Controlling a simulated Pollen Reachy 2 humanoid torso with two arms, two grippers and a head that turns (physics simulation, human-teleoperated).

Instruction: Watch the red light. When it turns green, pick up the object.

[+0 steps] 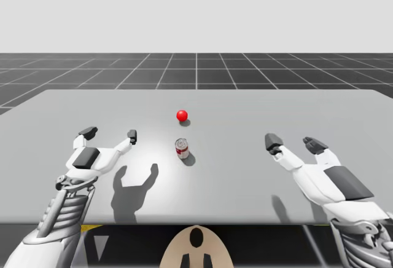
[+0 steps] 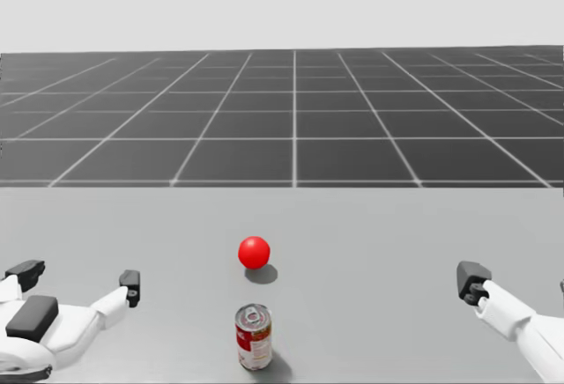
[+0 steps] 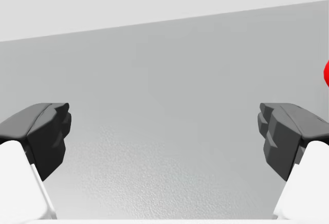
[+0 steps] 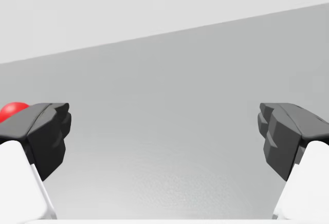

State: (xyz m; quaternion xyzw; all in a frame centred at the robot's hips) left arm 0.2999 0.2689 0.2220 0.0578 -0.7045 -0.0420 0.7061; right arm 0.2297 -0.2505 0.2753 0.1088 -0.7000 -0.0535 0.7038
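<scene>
Red light: a red ball on the desk, near the middle and towards the far side. It shows red in every view.
Red light, left wrist view: a thin red sliver ahead of the gripper and out past one finger. The rest is cut off.
Red light, right wrist view: ahead of the gripper, with its lower part hidden behind one dark fingertip.
Red-and-white can: a small cylinder standing upright on the desk, nearer to me than the red light and close to it but apart. It lies between the two grippers and touches neither. The silver top with its pull tab shows in the head view. The label print is too small to make out.
Left gripper: spread wide, nothing between its fingers, well to the can's left. Its shadow falls on the desk nearer to me, so it seems to hover; I cannot judge the height.
Right gripper: spread wide and holding nothing, well to the can's right.
Right gripper, head view: one fingertip shows whole, and the outer one is cut off at the frame edge.
Left gripper, head view: both tips show, and the wrist runs out of frame.
Wrist views: bare desk lies between each gripper's fingertips.
Beyond the desk: dark grid floor.
</scene>
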